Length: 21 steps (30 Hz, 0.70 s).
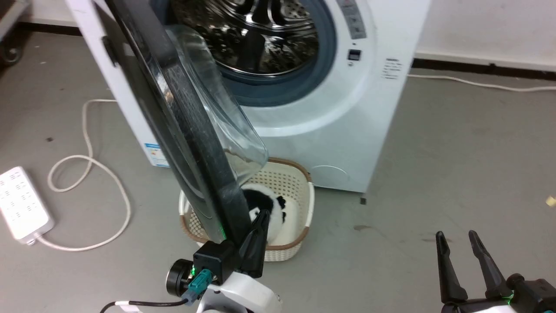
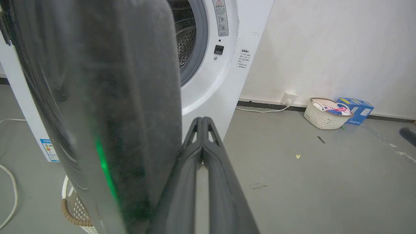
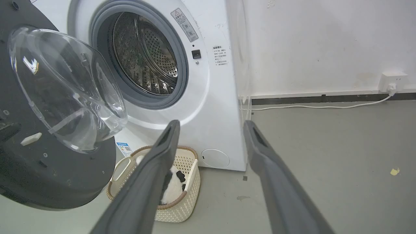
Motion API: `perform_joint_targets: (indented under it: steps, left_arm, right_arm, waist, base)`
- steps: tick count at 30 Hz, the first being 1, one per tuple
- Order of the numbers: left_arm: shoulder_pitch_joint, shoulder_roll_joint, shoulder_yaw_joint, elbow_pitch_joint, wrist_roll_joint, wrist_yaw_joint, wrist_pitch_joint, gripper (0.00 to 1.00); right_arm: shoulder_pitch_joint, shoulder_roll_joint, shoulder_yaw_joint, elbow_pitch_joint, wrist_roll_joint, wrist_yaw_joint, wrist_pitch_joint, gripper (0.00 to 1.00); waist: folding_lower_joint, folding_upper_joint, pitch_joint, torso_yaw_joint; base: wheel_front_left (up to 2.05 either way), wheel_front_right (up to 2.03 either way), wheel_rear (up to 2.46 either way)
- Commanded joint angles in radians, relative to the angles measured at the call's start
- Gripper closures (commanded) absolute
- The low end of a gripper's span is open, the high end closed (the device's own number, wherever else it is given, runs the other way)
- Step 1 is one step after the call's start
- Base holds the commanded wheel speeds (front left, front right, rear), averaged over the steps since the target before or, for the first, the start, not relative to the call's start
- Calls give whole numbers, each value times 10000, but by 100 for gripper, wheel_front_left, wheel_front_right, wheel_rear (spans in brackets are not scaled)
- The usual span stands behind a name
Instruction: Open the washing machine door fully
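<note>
Left pincer (image 1: 262, 216): fingers pressed together with nothing between them. They lie just beside the bottom rim of the door, on its inner, glass side, and seem to touch it. That suits a sideways push better than a grip, since closed fingers make one stiff bar.
Right pincer (image 1: 457, 234): fingers apart and empty, high above the floor, well off to the right of the door. It looks parked out of the door's swing.
Door (image 1: 191, 121): swung out from the washer and seen nearly edge-on from the head camera. Its hinge side is up at the washer's left edge, and the clear glass bowl (image 3: 65, 87) bulges toward the opening. The free rim sits nearest the robot, immediately left of the left pincer.
Progress: likely well under way but not finished. The door stands roughly square to the front, with room to swing further left.
Basket (image 1: 282, 178): on the floor below the opening with a black-and-white soft toy (image 1: 278, 213) inside, partly under the door's lower edge.
Washer (image 1: 330, 130): its steel drum (image 1: 260, 30) is open to view.
</note>
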Motion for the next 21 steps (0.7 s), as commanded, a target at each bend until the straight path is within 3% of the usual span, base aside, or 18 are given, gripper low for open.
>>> perform_joint_targets:
  steps: [1, 12, 17, 21]
  left_arm:
    - [-83, 146, 200, 94, -46, 40, -62, 100]
    - [412, 525, 759, 257, -345, 83, -182, 100]
    - [373, 1094, 1799, 31, -745, 212, -210, 100]
    - [136, 1498, 2506, 30, -1065, 237, -216, 100]
  right_arm:
    - [-73, 35, 4, 8, 28, 8, -41, 0]
    - [130, 35, 17, 38, 26, 8, -42, 0]
    - [44, 36, 173, 62, -265, 8, -42, 0]
    - [-117, 36, 281, 50, -485, 8, -42, 0]
  waist:
    - [0, -1, -93, 194]
    - [0, -1, -291, 2008]
    - [0, -1, 104, 2999]
    - [0, -1, 501, 3191]
  base:
    - [0, 0, 0]
    - [0, 0, 0]
    - [0, 0, 0]
    - [0, 0, 0]
